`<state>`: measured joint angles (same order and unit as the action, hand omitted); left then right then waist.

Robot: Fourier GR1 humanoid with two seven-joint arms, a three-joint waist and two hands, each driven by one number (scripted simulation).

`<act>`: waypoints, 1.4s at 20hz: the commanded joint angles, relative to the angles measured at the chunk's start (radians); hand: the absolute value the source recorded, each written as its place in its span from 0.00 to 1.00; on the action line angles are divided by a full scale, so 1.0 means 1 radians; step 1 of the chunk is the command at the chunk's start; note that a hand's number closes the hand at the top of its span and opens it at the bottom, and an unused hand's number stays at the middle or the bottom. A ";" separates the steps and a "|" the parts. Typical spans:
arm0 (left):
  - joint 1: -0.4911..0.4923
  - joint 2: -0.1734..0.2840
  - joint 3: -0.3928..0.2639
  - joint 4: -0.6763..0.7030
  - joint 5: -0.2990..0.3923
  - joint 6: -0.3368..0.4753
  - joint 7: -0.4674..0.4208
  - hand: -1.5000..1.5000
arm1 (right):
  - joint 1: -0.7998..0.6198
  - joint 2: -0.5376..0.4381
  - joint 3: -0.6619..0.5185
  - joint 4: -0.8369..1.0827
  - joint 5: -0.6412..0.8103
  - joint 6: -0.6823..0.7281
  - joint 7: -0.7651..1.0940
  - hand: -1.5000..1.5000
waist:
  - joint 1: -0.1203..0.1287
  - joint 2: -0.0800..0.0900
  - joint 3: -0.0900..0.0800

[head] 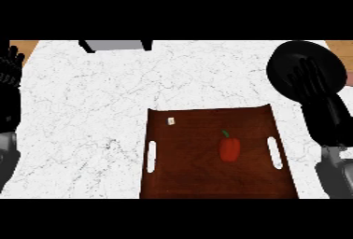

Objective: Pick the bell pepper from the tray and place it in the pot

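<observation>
A red bell pepper (229, 148) with a green stem lies on the dark brown wooden tray (186, 177), right of the tray's middle. The black pot (286, 58) sits at the counter's far right, partly covered by my right hand (324, 105). That hand is open, fingers straight and pointing up over the pot's near side, to the right of the tray and apart from the pepper. My left hand (10, 70) rests open at the view's left edge, fingers up, far from the tray.
The tray has a white handle slot on each side (151, 156) (274, 152) and a small white tag (171, 121) near its far left corner. A grey object (114, 45) stands at the counter's back edge. White marble counter (89, 116) spreads left of the tray.
</observation>
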<state>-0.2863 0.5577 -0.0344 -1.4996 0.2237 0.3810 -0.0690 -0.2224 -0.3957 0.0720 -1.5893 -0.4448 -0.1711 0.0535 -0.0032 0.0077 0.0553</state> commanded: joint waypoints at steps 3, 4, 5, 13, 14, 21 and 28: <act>-0.057 -0.043 -0.035 -0.029 0.030 -0.020 0.063 0.50 | -0.125 -0.068 -0.002 0.030 -0.133 0.311 -0.038 1.00 | 0.025 -0.001 -0.051; -0.022 -0.070 -0.055 -0.048 0.052 -0.042 0.052 0.50 | -0.159 -0.104 0.002 0.024 -0.152 0.388 -0.042 1.00 | 0.049 -0.001 -0.051; -0.055 -0.101 -0.070 -0.033 0.063 -0.047 0.043 0.50 | -0.193 -0.110 0.023 0.038 -0.165 0.464 -0.064 1.00 | 0.050 0.014 -0.050; -0.035 -0.159 -0.085 -0.006 0.121 -0.081 0.074 0.50 | -0.094 -0.329 0.068 0.202 0.336 0.571 -0.621 0.00 | 0.021 0.010 -0.049; -0.021 -0.165 -0.082 -0.004 0.124 -0.092 0.046 0.50 | -0.097 -0.322 0.063 0.241 0.345 0.589 -0.713 0.00 | 0.028 0.011 -0.050; -0.050 -0.204 -0.081 0.039 0.102 -0.079 0.055 0.50 | -0.157 -0.404 0.145 0.290 0.628 0.539 -0.832 0.00 | 0.007 -0.004 -0.055; 0.032 -0.195 -0.047 0.016 0.114 -0.145 -0.008 0.50 | -0.233 -0.411 0.256 0.217 0.794 0.591 -0.661 0.00 | 0.010 -0.007 -0.056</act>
<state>-0.2697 0.3676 -0.1060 -1.5115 0.3295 0.2745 -0.0365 -0.4198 -0.8093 0.2873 -1.3496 0.2663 0.3893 -0.6520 0.0126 0.0016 0.0000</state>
